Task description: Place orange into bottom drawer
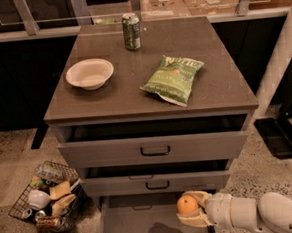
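One orange (186,204) in play, and my tool (191,209) has it pinched between both fingers, closed snug around the fruit with nothing else in the grip. The tool sits low at the front right, just under the middle drawer (157,184) and over the right side of the bottom drawer (136,227), which is pulled out with its grey floor showing. So the orange hangs above that floor and isn't resting on it yet, as far as I can judge.

What worries me from here: the orange is round and the drawer floor is flat and smooth. If I let go from up here it'll probably bounce or roll, maybe even hop out. Lower first, then release.

I'm also close to the drawer's right edge, and my arm (273,215) hides that wall, so I can't tell how much margin I've got. Drift right and the orange could land on the rim or outside the drawer altogether. The middle drawer's front also hangs right above my tool, so a careless lift on the way out could knock it.

Head count:
- Three drawers. The top drawer (155,150) and the middle one are each cracked open, with one dark handle apiece.
- On the tabletop (219,91): one bowl (89,73), one can (131,32), one chip bag (173,79).
- One wire basket (46,195) of odds and ends down at the left.
- One tool, one orange.
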You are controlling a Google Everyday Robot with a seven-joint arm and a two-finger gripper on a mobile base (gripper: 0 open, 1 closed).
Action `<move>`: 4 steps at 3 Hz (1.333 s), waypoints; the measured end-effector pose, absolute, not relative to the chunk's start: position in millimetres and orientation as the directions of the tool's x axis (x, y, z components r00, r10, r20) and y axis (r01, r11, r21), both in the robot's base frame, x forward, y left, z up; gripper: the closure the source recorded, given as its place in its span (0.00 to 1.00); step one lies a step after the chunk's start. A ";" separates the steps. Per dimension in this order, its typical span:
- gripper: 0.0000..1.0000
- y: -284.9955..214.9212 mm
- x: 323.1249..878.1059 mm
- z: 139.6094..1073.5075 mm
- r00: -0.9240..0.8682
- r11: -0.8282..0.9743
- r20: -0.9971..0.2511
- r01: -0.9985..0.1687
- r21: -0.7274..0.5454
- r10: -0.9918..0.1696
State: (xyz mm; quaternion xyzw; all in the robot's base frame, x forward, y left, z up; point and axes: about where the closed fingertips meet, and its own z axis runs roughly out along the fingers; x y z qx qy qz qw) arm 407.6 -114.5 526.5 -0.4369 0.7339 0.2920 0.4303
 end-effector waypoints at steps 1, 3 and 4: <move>1.00 -119.9 416.0 517.3 -0.240 0.476 -0.887 -0.879 0.026 -0.394; 1.00 -140.3 460.2 390.7 -0.313 0.470 -0.857 -0.877 0.096 -0.409; 1.00 -121.6 468.8 336.5 -0.342 0.421 -0.848 -0.893 0.159 -0.405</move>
